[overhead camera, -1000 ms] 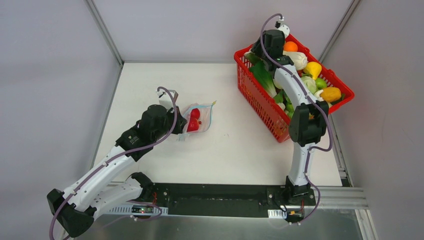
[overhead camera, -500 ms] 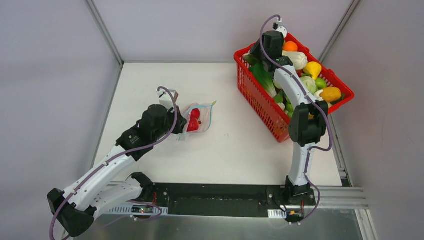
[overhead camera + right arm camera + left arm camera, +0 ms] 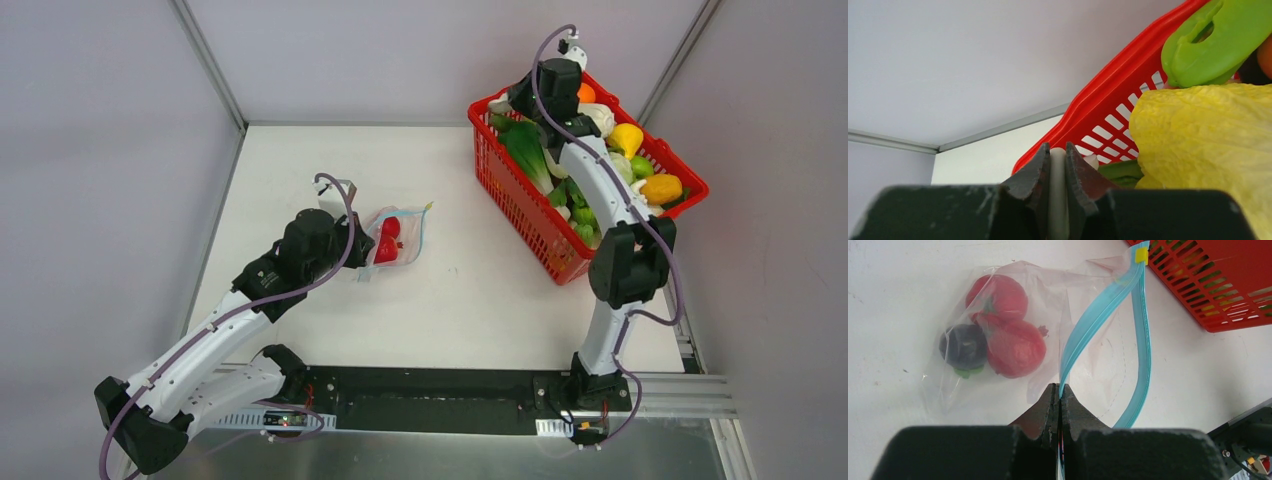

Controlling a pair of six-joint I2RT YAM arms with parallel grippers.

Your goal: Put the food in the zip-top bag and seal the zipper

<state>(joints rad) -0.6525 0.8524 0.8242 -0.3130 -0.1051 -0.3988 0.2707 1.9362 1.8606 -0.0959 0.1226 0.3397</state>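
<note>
left fingers [image 3: 1060,391] pinch the teal zipper [image 3: 1096,315] of the zip-top bag [image 3: 397,240], which lies on the bench [image 3: 470,290] holding two red pomegranates [image 3: 1015,347] and a purple ball [image 3: 963,346]. right fingers [image 3: 1058,156] clamp a thin white piece [image 3: 1057,172] at the red basket [image 3: 515,205].

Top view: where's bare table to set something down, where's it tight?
Bare table between zip-top bag and red basket, also behind the bag to the far wall. Tight: basket heaped with toy vegetables, right claw pinching a white item; left claw clamps the bag's zipper.
</note>
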